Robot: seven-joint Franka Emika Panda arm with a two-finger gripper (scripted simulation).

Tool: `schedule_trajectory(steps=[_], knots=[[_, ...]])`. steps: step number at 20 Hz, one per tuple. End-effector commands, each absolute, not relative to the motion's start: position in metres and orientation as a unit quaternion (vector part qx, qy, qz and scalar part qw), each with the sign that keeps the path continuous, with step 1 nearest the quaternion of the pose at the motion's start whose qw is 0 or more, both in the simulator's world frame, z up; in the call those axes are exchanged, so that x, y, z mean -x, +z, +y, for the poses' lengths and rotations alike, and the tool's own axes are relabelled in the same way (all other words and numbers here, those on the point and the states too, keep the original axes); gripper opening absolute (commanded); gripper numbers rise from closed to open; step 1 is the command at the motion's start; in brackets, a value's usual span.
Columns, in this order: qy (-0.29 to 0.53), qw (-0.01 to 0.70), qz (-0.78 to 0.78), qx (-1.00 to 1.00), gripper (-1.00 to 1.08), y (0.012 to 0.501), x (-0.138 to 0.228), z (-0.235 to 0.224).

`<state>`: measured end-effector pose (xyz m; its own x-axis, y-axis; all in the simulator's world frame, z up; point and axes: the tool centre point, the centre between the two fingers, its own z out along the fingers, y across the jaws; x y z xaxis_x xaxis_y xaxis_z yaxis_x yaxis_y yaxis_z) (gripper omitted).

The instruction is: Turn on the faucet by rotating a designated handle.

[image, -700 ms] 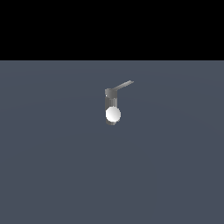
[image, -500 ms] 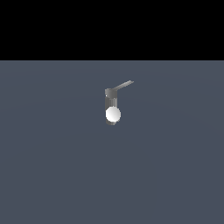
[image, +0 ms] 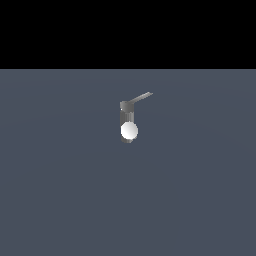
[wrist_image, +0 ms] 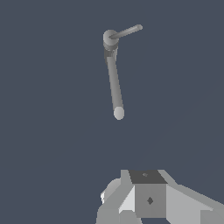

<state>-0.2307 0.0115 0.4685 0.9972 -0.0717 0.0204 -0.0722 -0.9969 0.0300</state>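
The faucet (image: 127, 117) is a small grey upright post with a bright white ball (image: 129, 131) at its lower front. The handle (image: 141, 97) is a thin light grey bar slanting from the post's top toward the exterior view's right. In the wrist view the faucet (wrist_image: 109, 38) appears from above, with the thin handle (wrist_image: 127, 31) and a longer grey spout (wrist_image: 115, 85) ending in a rounded tip. Blocky grey parts of my gripper (wrist_image: 148, 197) show at the picture's edge, well apart from the faucet and touching nothing. Its fingers are not distinct. The arm is absent from the exterior view.
A flat dark grey-blue floor (image: 60, 200) surrounds the faucet on all sides. Beyond its far edge the background is black.
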Motion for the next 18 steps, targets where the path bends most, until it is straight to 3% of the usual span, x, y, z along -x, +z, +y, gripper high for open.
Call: schedule_trajectory(steps=[1, 18], knots=[[0.009, 0.015, -0.054, -0.998, -1.0, 0.461, 0.222, 0.016], [0.006, 0.009, -0.245, -0.969, -1.0, 0.382, 0.124, 0.044]])
